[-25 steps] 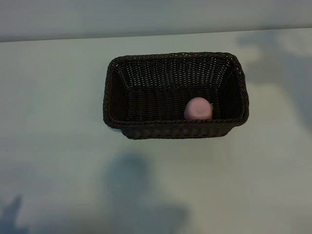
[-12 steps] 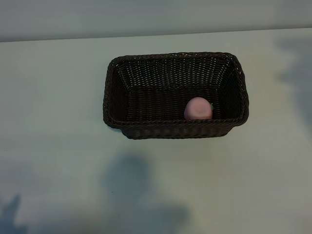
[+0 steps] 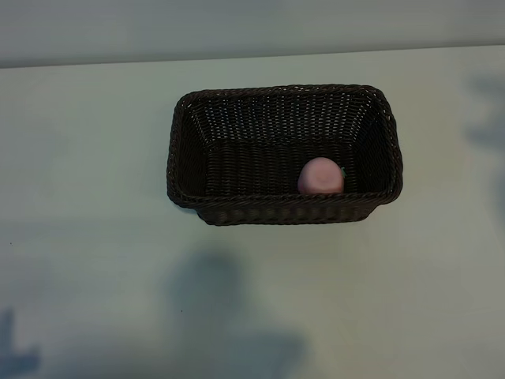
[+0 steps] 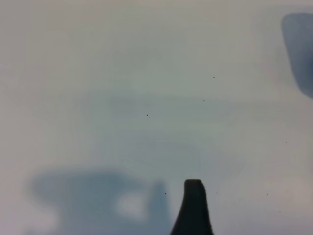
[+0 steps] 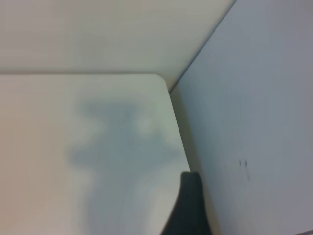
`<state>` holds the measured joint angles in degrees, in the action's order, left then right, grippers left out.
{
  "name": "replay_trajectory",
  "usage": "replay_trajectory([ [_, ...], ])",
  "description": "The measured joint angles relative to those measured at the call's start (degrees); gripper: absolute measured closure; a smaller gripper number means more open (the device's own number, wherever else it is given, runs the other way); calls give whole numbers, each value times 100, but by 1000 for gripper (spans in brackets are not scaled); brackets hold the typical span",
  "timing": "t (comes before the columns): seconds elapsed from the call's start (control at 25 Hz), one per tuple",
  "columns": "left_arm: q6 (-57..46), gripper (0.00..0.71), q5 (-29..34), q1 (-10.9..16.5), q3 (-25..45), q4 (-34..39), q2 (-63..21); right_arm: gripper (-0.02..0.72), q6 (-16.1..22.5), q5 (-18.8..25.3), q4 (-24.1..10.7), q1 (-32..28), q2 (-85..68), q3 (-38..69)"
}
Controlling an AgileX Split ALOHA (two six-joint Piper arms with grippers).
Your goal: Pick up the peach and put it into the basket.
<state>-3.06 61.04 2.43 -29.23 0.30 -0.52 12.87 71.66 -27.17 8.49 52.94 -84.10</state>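
The dark-brown woven basket [image 3: 183,158] stands in the middle of the pale table in the exterior view. The pale-pink peach [image 3: 320,175] lies inside it, against the near wall toward the right end, a bit of green at its right side. Neither arm appears in the exterior view. The left wrist view has one dark fingertip [image 4: 193,196] of the left gripper over bare table, with nothing beside it. In the right wrist view one dark fingertip [image 5: 190,196] of the right gripper hangs near the table's edge, also with nothing in it. Both grippers stand open, away from the basket.
The table's far edge [image 3: 252,59] runs behind the basket, with a wall beyond. The right wrist view takes in a rounded table corner [image 5: 161,78] and a grey wall panel [image 5: 254,122]. Soft arm shadows lie on the table in front of the basket.
The shadow at the exterior view's right edge has shrunk toward the edge, and the one at the lower left has sunk. Basket and peach have not moved.
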Motion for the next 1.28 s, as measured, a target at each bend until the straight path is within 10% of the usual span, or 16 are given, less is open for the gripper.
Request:
replay_trajectory([
  [0.6, 0, 117, 0, 22, 0, -30, 0, 108, -531, -34, 1346, 0, -2581, 397],
  [1.28, 0, 117, 0, 22, 0, -30, 0, 108, -1093, -735, 2896, 0, -5336, 4500],
])
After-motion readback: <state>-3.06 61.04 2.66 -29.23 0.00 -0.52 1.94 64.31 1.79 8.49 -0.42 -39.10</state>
